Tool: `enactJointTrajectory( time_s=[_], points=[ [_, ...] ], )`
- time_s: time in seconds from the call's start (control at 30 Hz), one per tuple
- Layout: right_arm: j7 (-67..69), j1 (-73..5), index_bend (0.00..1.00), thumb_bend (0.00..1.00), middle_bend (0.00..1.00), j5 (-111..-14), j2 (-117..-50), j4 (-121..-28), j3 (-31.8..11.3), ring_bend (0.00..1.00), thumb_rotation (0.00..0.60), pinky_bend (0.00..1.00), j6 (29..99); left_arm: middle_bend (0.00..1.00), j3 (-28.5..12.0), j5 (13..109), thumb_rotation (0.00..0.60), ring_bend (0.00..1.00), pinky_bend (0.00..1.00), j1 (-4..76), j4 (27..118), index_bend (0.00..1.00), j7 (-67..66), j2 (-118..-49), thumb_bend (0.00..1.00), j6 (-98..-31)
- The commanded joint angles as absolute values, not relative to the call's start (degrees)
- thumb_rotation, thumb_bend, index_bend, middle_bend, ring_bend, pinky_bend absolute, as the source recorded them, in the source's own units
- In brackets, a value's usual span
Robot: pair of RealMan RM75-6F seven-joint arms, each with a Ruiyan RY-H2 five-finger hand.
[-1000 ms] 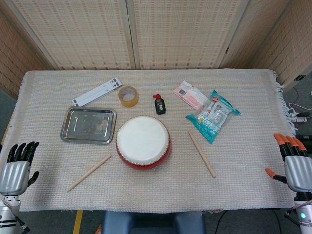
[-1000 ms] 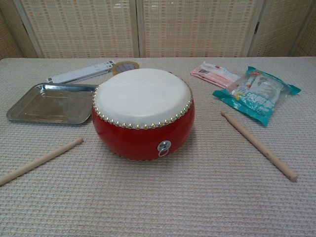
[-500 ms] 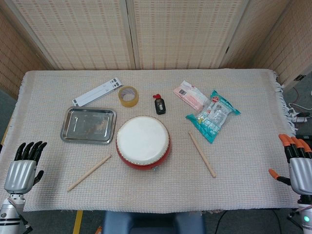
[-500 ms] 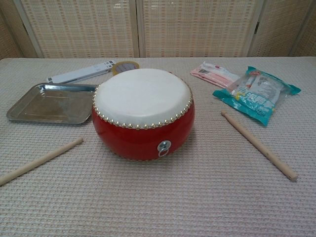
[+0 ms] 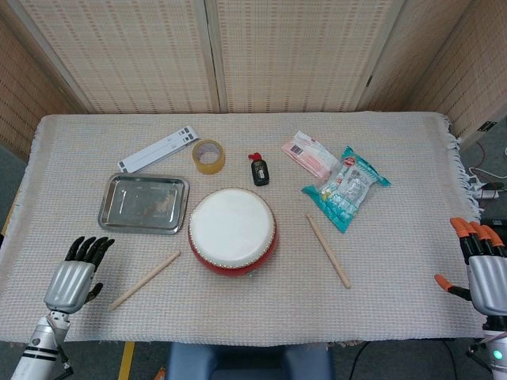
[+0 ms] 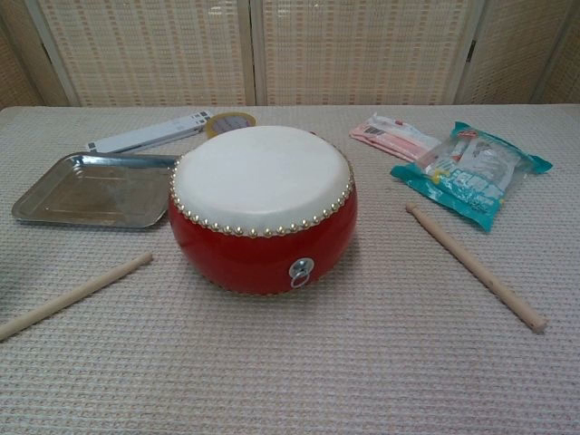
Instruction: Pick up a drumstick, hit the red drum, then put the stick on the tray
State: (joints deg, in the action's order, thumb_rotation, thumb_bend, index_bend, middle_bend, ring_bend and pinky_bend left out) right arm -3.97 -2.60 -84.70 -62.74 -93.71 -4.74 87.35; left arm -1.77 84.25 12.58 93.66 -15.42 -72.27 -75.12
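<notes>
The red drum (image 5: 233, 231) with a white skin stands mid-table; the chest view shows the drum (image 6: 263, 208) close up. One wooden drumstick (image 5: 145, 280) lies left of it, also seen as the left drumstick (image 6: 74, 296). A second drumstick (image 5: 328, 250) lies right of the drum, the right drumstick (image 6: 475, 265) in the chest view. The metal tray (image 5: 143, 203) sits at the back left, the tray (image 6: 91, 190) empty. My left hand (image 5: 74, 277) hovers open just left of the left stick, holding nothing. My right hand (image 5: 483, 265) stays open at the table's right edge.
Behind the drum lie a white ruler-like strip (image 5: 158, 150), a tape roll (image 5: 209, 156), a small black bottle (image 5: 259, 169), a pink packet (image 5: 310, 154) and a teal snack bag (image 5: 346, 186). A woven cloth (image 5: 396, 301) covers the table.
My left hand has moved right and inward over the table toward the left drumstick. The right hand has barely shifted. Objects on the table are unmoved.
</notes>
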Motion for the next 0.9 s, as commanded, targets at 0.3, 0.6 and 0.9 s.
enactJointTrajectory(
  time_s=[0.3, 0.6, 0.9],
  points=[
    [-2.82, -2.56, 0.0, 0.09, 0.09, -84.93, -62.53, -93.38, -4.56, 0.01, 0.6, 0.13, 87.09, 0.1, -0.24, 83.6, 0.6, 0.08, 0.04, 15.93, 93.52, 0.11, -17.51, -77.92, 0.22, -69.0],
    [-2.18, -2.29, 0.0, 0.09, 0.09, -85.09, -62.69, -93.08, -4.4, 0.01, 0.6, 0.13, 87.32, 0.1, -0.01, 80.06, 0.6, 0.08, 0.04, 15.82, 93.29, 0.1, -19.64, -80.61, 0.22, -68.0],
    [-1.31, -2.12, 0.0, 0.09, 0.09, -85.35, -62.8, -92.65, -4.3, 0.01, 0.6, 0.13, 87.51, 0.1, 0.03, 76.99, 0.6, 0.08, 0.04, 15.48, 92.49, 0.1, -21.77, -83.28, 0.22, -67.97]
  ],
)
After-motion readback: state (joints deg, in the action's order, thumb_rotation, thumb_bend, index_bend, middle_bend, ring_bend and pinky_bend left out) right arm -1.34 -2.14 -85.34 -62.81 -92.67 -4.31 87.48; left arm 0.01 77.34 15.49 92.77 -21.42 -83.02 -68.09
